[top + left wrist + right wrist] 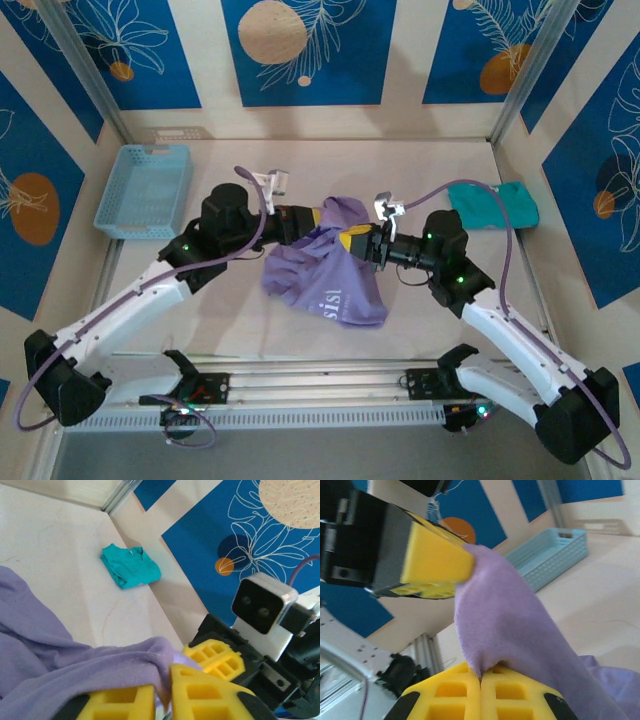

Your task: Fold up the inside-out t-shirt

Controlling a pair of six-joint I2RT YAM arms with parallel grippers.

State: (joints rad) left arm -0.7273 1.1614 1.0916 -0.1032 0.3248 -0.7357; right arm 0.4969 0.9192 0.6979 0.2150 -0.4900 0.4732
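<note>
The lavender t-shirt (325, 270) is held at the middle of the table (230, 320) by the right gripper.
The left gripper (161, 695) is slightly open around a fold of the fabric, and the right gripper (480, 692) is pinched shut on the cloth just beside it; the rest is draped onto the table. A teal shirt (495, 205) is seen at the far right, a light blue basket (145, 190) at the far left.

The inside-out t-shirt (325, 270) lies mid-table (420, 310), its far part raised. The left gripper (322, 218) is slightly open around that part on the t-shirt's left and the right gripper (348, 240) pinches it from its right, the two just beside each other. The basket (143, 190) sits well left of the t-shirt and behind it. The smaller shirt (493, 205) lies behind it to the right.
</note>
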